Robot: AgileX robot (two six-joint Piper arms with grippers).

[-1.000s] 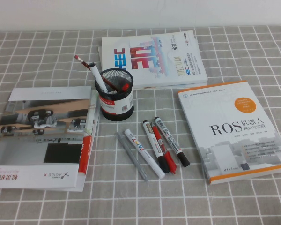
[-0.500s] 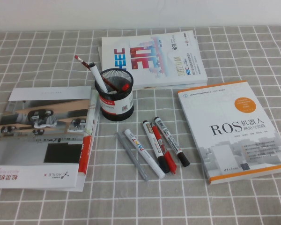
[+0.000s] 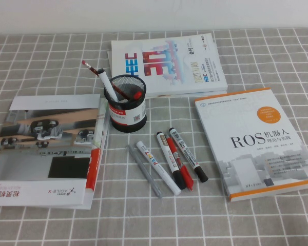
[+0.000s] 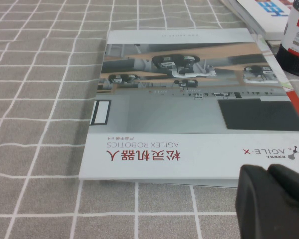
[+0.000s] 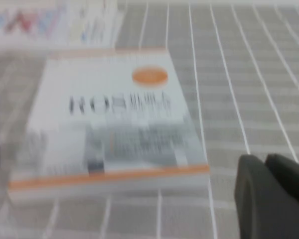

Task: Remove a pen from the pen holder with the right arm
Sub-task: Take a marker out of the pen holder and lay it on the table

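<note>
Left claw (image 4: 267, 172) is pinched shut on nothing, by the near edge of the manual (image 4: 189, 99). Only its own wrist camera shows it, since the high view shows neither of my arms. On that manual I read, upside down, "AGILEX ROBOTICS", red "松灵机器人" and an AGILE·X logo. The same camera catches just a slice of the holder (image 4: 295, 45), cut off at the frame's edge, and its red and white label is only partly readable.

From above the holder is whole: black mesh, upright, just beside the manual's far right corner and in front of the magazine (image 3: 169, 64). The pens (image 3: 107, 82) in it lean toward my left: a red-tipped pencil, a white marker, and a red-ended one mostly hidden behind the rim. Nearer me and to the right, five loose pens (image 3: 167, 161) lie fanned on the cloth (image 3: 41, 66); one reads "PAINT". Next comes the ROS book (image 3: 256, 141), titled "ROS 机器人", with small print too fine to read.

Right claw (image 5: 264, 162) is closed and empty, hanging over the cloth off that book's near corner. Its camera makes out only "ROS" and an orange disc.
</note>
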